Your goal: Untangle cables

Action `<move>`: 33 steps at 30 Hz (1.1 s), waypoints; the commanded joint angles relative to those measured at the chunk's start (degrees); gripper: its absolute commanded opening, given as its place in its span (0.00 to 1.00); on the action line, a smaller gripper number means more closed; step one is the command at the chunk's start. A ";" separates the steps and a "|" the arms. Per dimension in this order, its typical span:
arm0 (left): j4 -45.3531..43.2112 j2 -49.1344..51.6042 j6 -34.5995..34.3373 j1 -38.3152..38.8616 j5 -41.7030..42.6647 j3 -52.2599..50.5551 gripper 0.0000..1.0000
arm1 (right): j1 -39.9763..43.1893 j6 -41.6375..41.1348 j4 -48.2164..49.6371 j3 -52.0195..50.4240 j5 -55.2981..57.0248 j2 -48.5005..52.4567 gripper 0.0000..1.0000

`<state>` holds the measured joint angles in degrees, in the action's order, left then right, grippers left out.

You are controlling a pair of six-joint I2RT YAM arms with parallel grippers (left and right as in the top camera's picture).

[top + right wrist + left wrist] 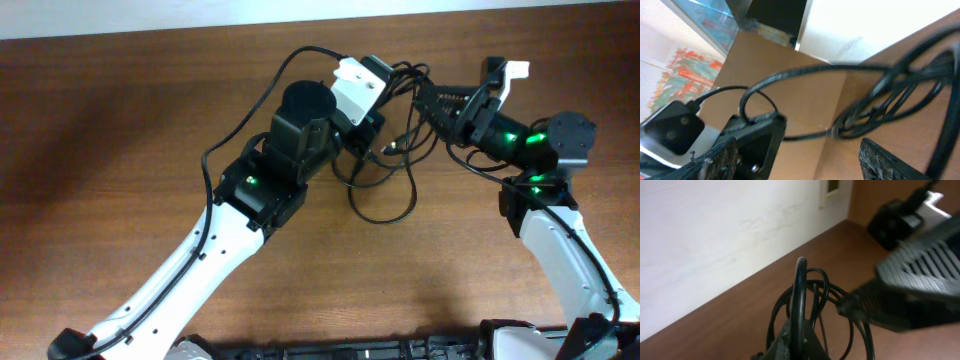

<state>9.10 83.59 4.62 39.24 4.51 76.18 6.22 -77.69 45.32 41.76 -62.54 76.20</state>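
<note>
left gripper (796, 340): pressed together, pinching the cables (397, 146)
right gripper (805, 150): fingers spread, cords crossing the gap
cables: tangled at the table's (150, 120) 1 o'clock, one loop hanging toward 6 o'clock

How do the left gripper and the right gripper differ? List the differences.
The left gripper is shut; the right gripper is open. The left gripper pinches the cables, a loop rising from its tip; the right gripper appears to hold nothing, with cables only crossing its open gap. Both are at the same tangle.
</note>
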 commanded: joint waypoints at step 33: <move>-4.83 -0.02 -1.20 0.52 21.86 0.00 0.00 | 6.49 -8.92 9.64 0.57 -1.38 0.09 0.67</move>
<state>4.89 83.59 3.99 39.42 25.10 76.16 12.71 -85.62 54.52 41.76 -62.67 76.25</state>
